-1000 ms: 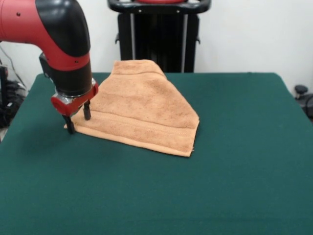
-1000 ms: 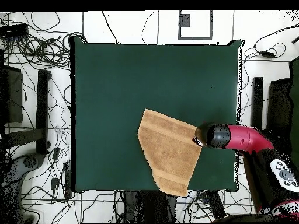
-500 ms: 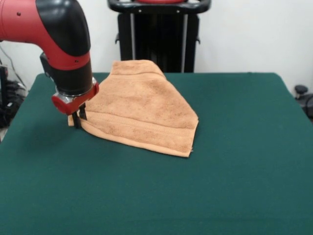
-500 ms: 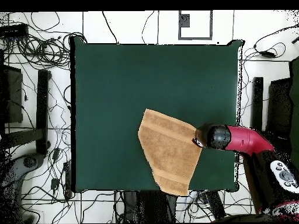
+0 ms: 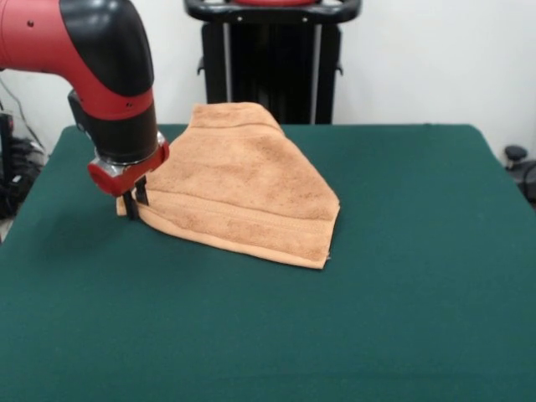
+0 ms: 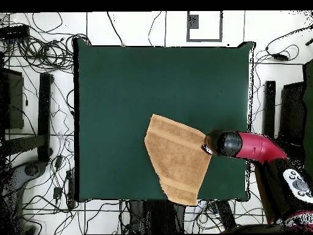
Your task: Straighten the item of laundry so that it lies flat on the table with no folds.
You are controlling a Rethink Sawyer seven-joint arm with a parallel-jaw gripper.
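The orange-tan towel (image 5: pixel 243 188) lies folded on the green table (image 5: pixel 394 293), its far end draped over the table's far edge by the pedestal. In the overhead view the towel (image 6: pixel 177 159) sits at the table's (image 6: pixel 122 92) lower middle and hangs past the bottom edge. My gripper (image 5: pixel 134 203) is at the towel's left corner in the front view, shut on that corner. In the overhead view the gripper (image 6: pixel 208 145) is at the towel's right corner, under the red arm.
The black pedestal (image 5: pixel 272 59) stands behind the towel at the table's far side. Cables and stands (image 6: pixel 36 122) lie on the floor around the table. The red arm (image 6: pixel 257 147) reaches in from the right in the overhead view.
A second ago the fingers were open, straddling the towel's corner. They then closed on the corner. Since half a second ago nothing has visibly moved.
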